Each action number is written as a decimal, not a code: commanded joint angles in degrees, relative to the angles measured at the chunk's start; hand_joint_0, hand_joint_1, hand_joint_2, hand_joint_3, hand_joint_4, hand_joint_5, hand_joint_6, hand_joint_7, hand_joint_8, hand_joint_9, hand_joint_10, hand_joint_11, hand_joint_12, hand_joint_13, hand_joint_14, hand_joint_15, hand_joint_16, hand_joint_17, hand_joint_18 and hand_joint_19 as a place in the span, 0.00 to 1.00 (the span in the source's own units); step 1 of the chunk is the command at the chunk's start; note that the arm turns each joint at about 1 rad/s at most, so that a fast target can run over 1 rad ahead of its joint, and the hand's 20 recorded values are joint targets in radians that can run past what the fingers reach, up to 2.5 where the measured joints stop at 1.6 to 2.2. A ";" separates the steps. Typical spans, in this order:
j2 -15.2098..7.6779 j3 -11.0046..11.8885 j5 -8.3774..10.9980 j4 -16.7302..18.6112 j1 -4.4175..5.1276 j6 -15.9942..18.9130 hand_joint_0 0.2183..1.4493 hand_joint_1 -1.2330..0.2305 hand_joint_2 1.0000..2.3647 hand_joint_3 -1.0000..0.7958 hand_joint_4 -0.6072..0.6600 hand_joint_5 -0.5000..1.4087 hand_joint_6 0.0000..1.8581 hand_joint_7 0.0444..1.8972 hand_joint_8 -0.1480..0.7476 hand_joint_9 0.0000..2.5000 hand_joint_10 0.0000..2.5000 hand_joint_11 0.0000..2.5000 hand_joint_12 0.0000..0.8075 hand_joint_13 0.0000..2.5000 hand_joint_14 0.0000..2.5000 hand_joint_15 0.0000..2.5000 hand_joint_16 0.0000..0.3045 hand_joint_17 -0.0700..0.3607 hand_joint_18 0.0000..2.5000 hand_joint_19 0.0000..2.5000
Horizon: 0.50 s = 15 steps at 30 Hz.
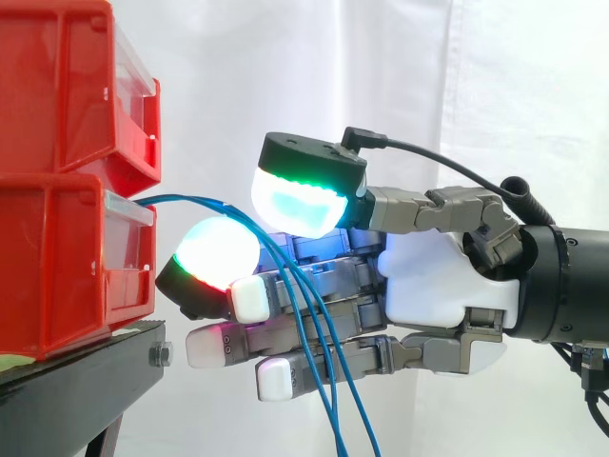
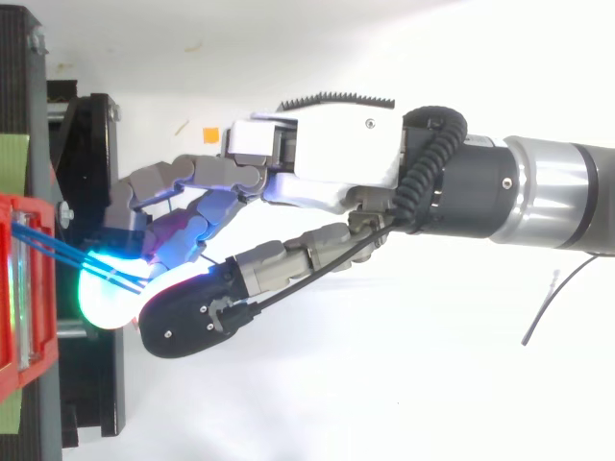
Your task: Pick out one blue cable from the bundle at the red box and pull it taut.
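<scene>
Two red bins are stacked on a black stand [image 1: 86, 357]; the lower bin [image 1: 57, 267] has a bundle of thin blue cables [image 1: 186, 198] coming out of its front. The cables arc right and hang down across my hand [image 1: 438, 276], which reaches in from the right with bent fingers. The thumb pad [image 1: 300, 200] glows green and white above the cables. A finger pad [image 1: 214, 252] glows white and red below them, with a gap between the two. From above, the cables [image 2: 58, 246] run from the bin [image 2: 14, 288] into that gap by my hand [image 2: 336, 158].
The upper red bin [image 1: 67, 86] overhangs just above and left of the thumb. A white curtain hangs behind the work. A thin black wire [image 2: 557, 298] lies on the white surface at the right.
</scene>
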 commanded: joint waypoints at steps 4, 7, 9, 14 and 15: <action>0.00 0.00 -0.13 -0.07 -0.15 -0.74 0.36 0.38 0.01 0.45 0.59 0.19 0.39 0.42 0.49 0.36 0.01 0.21 0.42 0.26 0.01 0.14 0.15 0.40 0.24 0.25; 0.00 -0.09 -0.13 -0.07 -0.24 -0.92 0.34 0.37 0.01 0.43 0.61 0.18 0.44 0.35 0.50 0.36 0.01 0.22 0.42 0.26 0.01 0.15 0.15 0.40 0.24 0.25; 0.00 -0.09 -0.13 -0.07 -0.24 -0.92 0.33 0.38 0.01 0.40 0.61 0.18 0.45 0.35 0.50 0.36 0.01 0.22 0.43 0.26 0.01 0.15 0.15 0.40 0.24 0.25; 0.00 -0.09 -0.22 -0.07 -0.15 -0.92 0.30 0.48 0.00 0.29 0.62 0.18 0.44 0.34 0.51 0.37 0.01 0.22 0.43 0.27 0.01 0.15 0.16 0.41 0.25 0.25; 0.00 -0.09 -0.22 -0.07 -0.24 -0.92 0.30 0.50 0.00 0.29 0.61 0.18 0.44 0.35 0.51 0.37 0.01 0.22 0.43 0.27 0.01 0.15 0.16 0.41 0.25 0.25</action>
